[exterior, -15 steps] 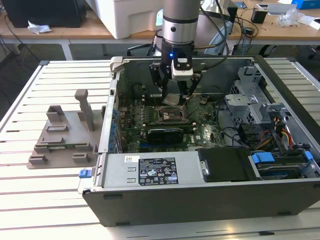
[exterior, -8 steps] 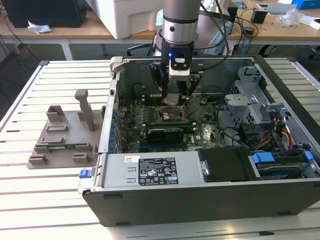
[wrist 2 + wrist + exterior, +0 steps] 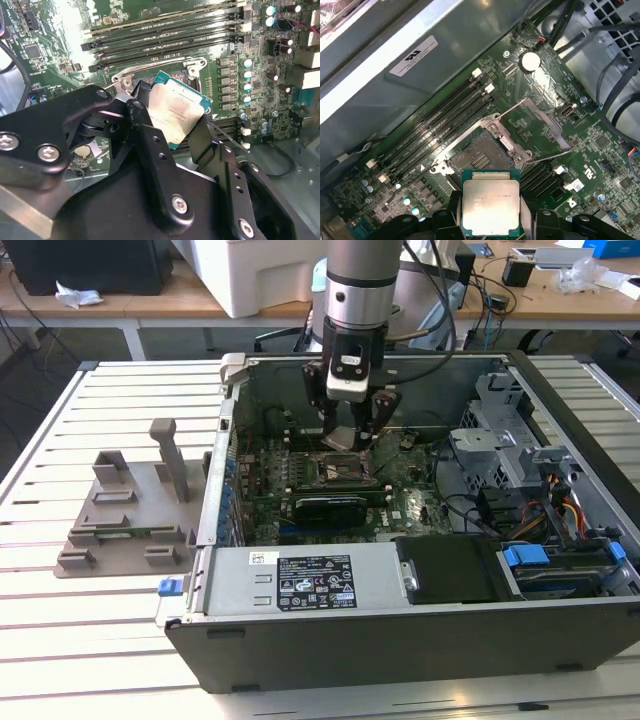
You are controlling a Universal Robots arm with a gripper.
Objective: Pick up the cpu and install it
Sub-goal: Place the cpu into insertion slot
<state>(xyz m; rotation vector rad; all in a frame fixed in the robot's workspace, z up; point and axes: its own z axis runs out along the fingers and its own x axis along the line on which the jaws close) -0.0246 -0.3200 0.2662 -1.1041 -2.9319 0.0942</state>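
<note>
Gripper (image 3: 350,438): clamped on the cpu (image 3: 176,112), black fingers (image 3: 145,117) pressed against two opposite edges; hung straight down from the arm inside the open computer case (image 3: 300,645).
Cpu position: carried flat between the fingers, silvery top facing both wrist cameras, thin green rim showing along the free edges; low over the motherboard (image 3: 600,145), just beside the socket (image 3: 479,156) in the first wrist view, not seated in it (exact height above the board impossible to judge).
Socket state: open, bare contact field exposed, framed by a metal bracket.
Load plate (image 3: 535,127): swung back, lying to one side of the socket.
Memory slots (image 3: 440,125): long dark parallel rows running beside the socket.
Coin cell (image 3: 530,61): round and silvery, set on the board beyond the load plate.
Expansion card (image 3: 325,505): black, mounted just in front of the socket in the exterior view.
Power supply (image 3: 300,585): grey box with a printed label, along the near wall of the case.
Drive bay: toward the exterior view's right, with blue latches (image 3: 525,556) and bundled cables nearby.
Grey tray (image 3: 125,525): resting on the slatted table (image 3: 60,660) at the exterior view's left of the case, upright posts standing, well apart from the gripper.
</note>
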